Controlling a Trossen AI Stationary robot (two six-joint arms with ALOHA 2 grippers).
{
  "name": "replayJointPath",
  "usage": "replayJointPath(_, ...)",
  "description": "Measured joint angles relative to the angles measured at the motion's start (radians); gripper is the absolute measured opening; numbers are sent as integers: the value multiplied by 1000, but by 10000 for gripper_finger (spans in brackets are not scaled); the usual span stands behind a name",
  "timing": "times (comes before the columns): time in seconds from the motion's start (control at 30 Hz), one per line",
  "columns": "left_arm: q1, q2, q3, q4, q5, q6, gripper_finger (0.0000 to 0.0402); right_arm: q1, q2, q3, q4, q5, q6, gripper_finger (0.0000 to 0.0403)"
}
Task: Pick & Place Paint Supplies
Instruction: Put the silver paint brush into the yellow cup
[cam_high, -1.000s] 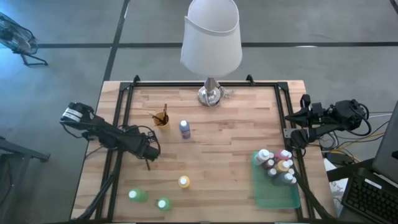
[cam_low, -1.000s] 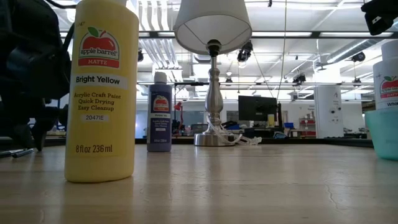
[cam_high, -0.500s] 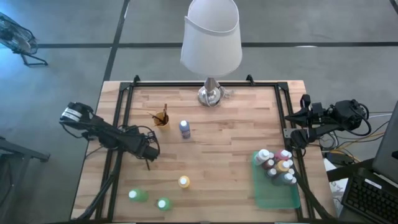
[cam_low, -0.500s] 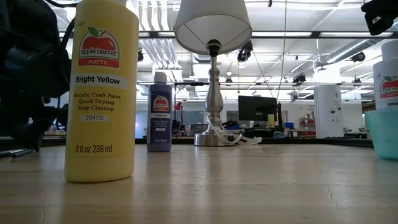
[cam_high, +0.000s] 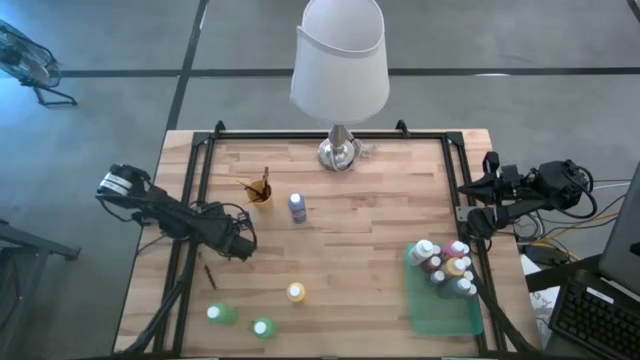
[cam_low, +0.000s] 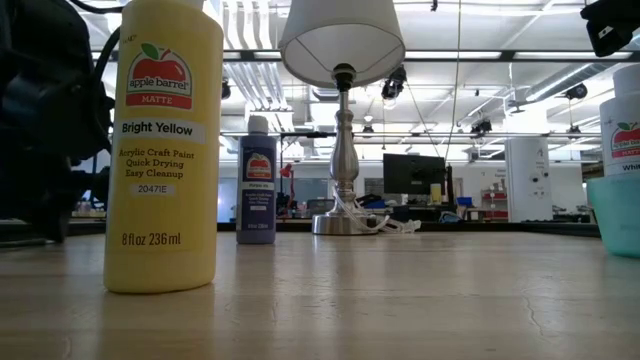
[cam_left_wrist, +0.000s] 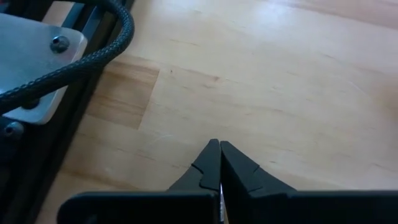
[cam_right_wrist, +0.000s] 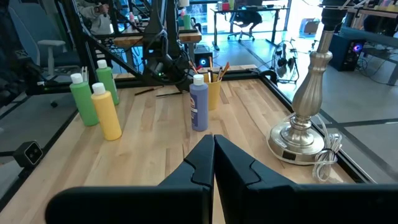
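We see the left gripper (cam_high: 243, 245) low over the left part of the wooden table (cam_high: 370, 240), its fingers (cam_left_wrist: 211, 163) pressed together with nothing between them. A thin dark paintbrush (cam_high: 210, 276) lies flat on the wood just in front of it, apart from the gripper. A small yellow cup (cam_high: 260, 192) holding more brushes stands toward the back, with a purple bottle (cam_high: 297, 207) beside it. Nearer the front edge stand a yellow bottle (cam_high: 295, 292) and two green bottles (cam_high: 220, 314) — all white-capped and upright. The green tray (cam_high: 440, 312) sits at the front right, with a cluster of bottles (cam_high: 445, 265) standing in its far end. The lamp (cam_high: 339, 60) stands at the back middle. The right gripper (cam_high: 478, 221) waits at the table's right edge, its fingers (cam_right_wrist: 202, 158) also closed on nothing.
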Motion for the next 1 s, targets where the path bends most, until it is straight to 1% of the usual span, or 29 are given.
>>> replayJointPath(0.27, 1, 1, 0, 23, -50, 0, 1, 0, 0, 0, 0, 0, 0, 8)
replayJointPath(0.5, 1, 2, 17, 29, -57, 21, 1, 0, 0, 0, 0, 0, 0, 8)
replayJointPath(1.0, -10, -1, 155, -85, -67, 110, 0, 0, 0, 0, 0, 0, 0, 8)
